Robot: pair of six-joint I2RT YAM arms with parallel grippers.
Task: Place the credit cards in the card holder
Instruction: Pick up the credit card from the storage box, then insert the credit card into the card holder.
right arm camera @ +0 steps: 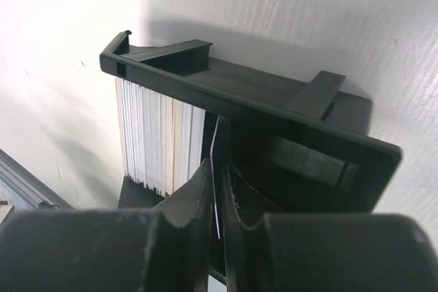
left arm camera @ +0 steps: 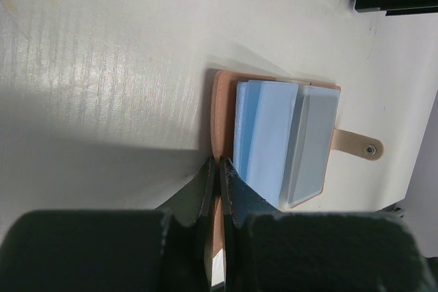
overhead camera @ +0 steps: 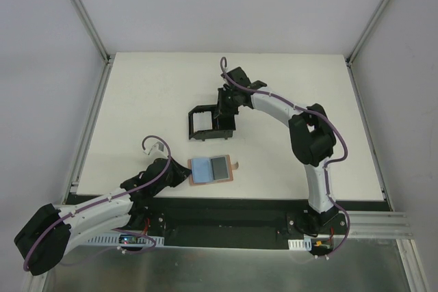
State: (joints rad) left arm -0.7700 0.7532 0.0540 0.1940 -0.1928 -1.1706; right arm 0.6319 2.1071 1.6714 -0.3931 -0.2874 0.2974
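The tan card holder point(overhead camera: 212, 181) lies open near the table's front edge, its snap tab point(left arm camera: 358, 146) pointing right. Inside it show a light blue card point(left arm camera: 270, 135) and a pale grey card point(left arm camera: 311, 143). My left gripper point(left arm camera: 220, 163) is shut on the holder's leather edge point(left arm camera: 220, 107), seen from above at the holder's left side point(overhead camera: 183, 174). My right gripper point(right arm camera: 217, 169) reaches into the black box point(right arm camera: 274, 111) and its jaws pinch one thin credit card point(right arm camera: 215, 143) standing on edge. A stack of white cards point(right arm camera: 154, 143) stands just left of that card.
The black open-sided box point(overhead camera: 209, 122) stands mid-table behind the holder. Metal frame rails point(overhead camera: 89, 128) run along the table's left and right edges. White walls enclose the back.
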